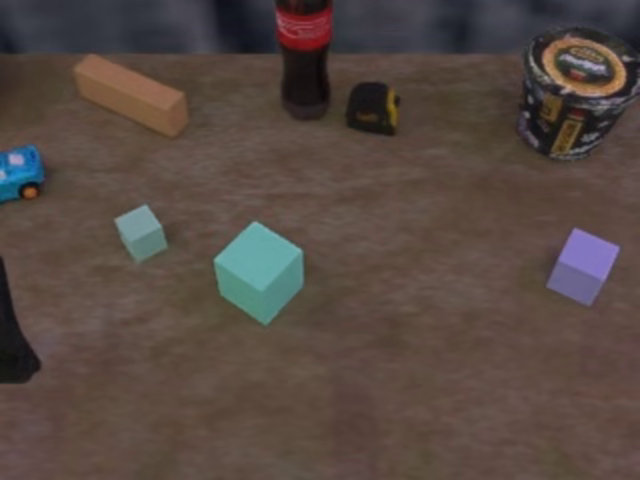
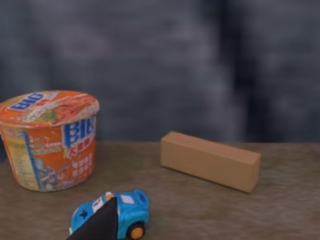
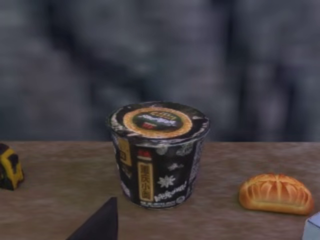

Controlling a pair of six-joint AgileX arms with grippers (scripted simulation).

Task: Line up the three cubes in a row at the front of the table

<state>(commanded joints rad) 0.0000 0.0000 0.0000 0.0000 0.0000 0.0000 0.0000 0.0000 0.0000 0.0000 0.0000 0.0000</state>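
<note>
Three cubes rest apart on the brown table (image 1: 420, 380) in the top view. The large teal cube (image 1: 258, 272) is left of centre, with the small pale teal cube (image 1: 140, 232) farther left and slightly behind it. Near the right edge stands the lavender cube (image 1: 583, 266). My left arm (image 1: 12, 340) is parked at the left edge, well clear of the cubes. Only a dark tip of the left gripper (image 2: 100, 225) shows in its wrist view, in front of the toy car. The right gripper (image 3: 100, 225) also shows as a dark tip, holding nothing visible; the right arm is outside the top view.
Along the back stand a tan wooden block (image 1: 130, 94), a cola bottle (image 1: 304, 55), a tape measure (image 1: 373, 107) and a black noodle cup (image 1: 577, 90). A blue toy car (image 1: 18, 173) sits at the left edge. An orange noodle cup (image 2: 49, 139) and a bread roll (image 3: 276, 193) appear only in the wrist views.
</note>
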